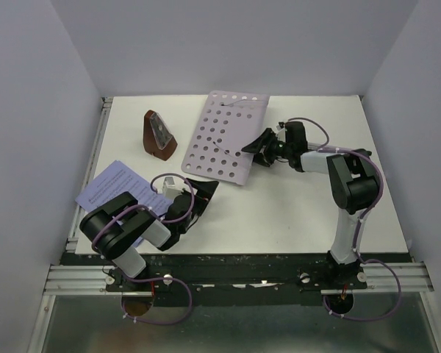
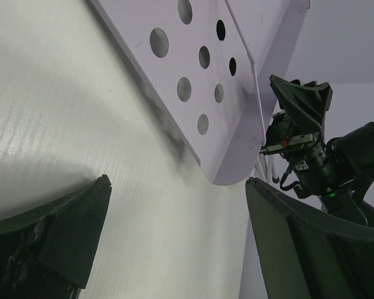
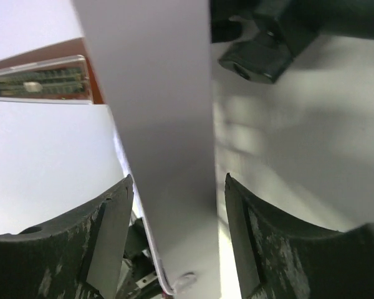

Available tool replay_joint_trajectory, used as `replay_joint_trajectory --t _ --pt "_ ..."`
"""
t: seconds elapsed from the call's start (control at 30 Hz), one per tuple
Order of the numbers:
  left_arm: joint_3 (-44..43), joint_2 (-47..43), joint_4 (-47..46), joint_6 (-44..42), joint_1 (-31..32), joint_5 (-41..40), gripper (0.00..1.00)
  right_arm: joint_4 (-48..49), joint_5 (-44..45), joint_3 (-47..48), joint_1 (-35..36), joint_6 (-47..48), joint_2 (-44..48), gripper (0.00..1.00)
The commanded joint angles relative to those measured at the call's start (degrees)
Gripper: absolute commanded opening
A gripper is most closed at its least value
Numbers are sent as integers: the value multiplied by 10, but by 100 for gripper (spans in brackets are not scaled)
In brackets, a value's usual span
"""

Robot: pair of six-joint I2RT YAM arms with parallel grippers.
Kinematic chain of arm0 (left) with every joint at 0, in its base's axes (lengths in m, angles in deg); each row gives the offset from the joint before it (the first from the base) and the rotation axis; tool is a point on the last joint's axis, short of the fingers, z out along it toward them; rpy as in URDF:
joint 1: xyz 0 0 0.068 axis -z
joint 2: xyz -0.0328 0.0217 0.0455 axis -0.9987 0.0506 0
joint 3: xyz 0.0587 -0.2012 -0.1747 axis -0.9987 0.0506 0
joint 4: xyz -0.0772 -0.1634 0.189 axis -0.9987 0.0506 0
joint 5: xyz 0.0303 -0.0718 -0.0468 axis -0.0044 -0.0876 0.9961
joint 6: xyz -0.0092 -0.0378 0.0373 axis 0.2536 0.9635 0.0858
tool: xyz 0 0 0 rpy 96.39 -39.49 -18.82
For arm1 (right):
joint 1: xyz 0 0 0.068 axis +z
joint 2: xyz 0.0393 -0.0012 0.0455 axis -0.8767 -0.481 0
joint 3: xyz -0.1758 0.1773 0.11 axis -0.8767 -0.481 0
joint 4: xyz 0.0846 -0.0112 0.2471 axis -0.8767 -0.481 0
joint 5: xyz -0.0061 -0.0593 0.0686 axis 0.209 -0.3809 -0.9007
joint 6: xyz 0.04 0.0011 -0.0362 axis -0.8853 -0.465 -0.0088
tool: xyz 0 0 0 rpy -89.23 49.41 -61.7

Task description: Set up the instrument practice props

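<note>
Table (image 1: 294,213): white top, walled on three sides, both arm bases at its 6 o'clock edge.

Music stand (image 1: 224,140): only the lilac perforated panel is clear. It sits from centre toward 12 o'clock, long axis running roughly 1 to 7. The left wrist view shows the near corner off the surface with a shadow under it, so it is tilted, not flat.

Right arm (image 1: 349,184): base at 5 o'clock, reaching in toward centre. Left arm (image 1: 121,228): folded low at 7 o'clock.

Sheet-music pages (image 1: 114,185): lavender, flat on the table at 8 o'clock. Their near corner is hidden under the left arm, and they sit well apart from the panel.

Metronome (image 1: 159,135): brown pyramid at 10 o'clock, just beside the panel's 9 o'clock edge, not touching. Its clear scale face shows in the right wrist view.

Right gripper (image 1: 259,147): on the panel's 3 o'clock edge. The wrist view has one finger on each side of the panel with a wide gap, still closing, so it is not yet clamped on.

Left gripper (image 1: 198,193): fingers spread wide with nothing between them, low over bare table off the panel's 7 o'clock corner and aimed at it.

Thin rod (image 2: 254,68): pale, runs along the panel toward the right gripper. Its far end is not resolvable.
</note>
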Motion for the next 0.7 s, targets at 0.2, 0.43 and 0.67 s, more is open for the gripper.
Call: replay_joint_trajectory --t 0.2,0.43,0.67 --pt "-26 38 -59 43 -12 5 99 104 -30 -24 4 -61 6 48" --pt "-37 40 -73 36 -39 20 99 121 -47 -37 2 -89 31 42" --pt "-61 68 -80 30 -73 82 99 126 -64 -35 -6 -105 39 40"
